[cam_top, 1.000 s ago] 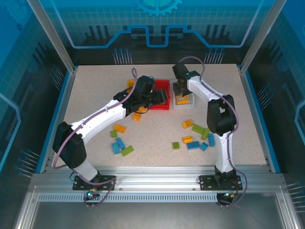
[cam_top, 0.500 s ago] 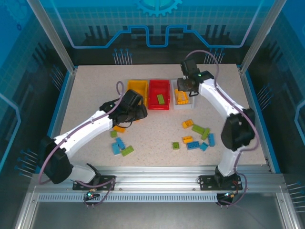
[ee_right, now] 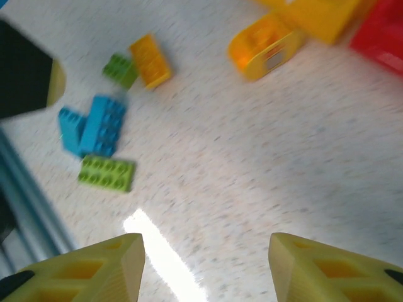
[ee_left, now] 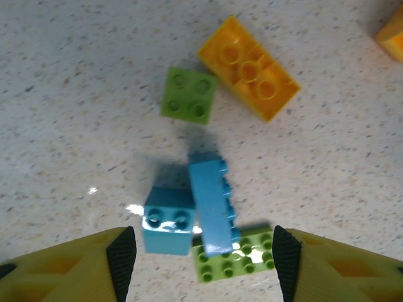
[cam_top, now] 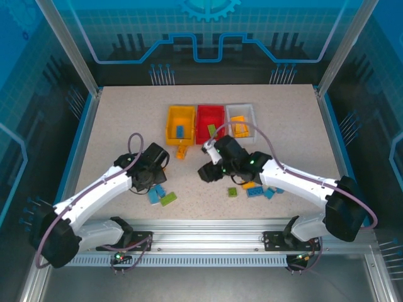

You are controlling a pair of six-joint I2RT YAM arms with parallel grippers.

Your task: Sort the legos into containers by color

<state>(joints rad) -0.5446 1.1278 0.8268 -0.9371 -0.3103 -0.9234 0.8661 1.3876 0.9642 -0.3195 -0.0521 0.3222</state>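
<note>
Speckled tabletop (cam_top: 119, 119) | studded plastic legos (ee_left: 211, 211) | left jaws spread | right jaws spread

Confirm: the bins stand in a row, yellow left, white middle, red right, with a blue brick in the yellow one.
Red and white are swapped. The top external view shows the yellow bin left, the red bin in the middle, the white bin right, with a blue brick in the yellow one.
</note>
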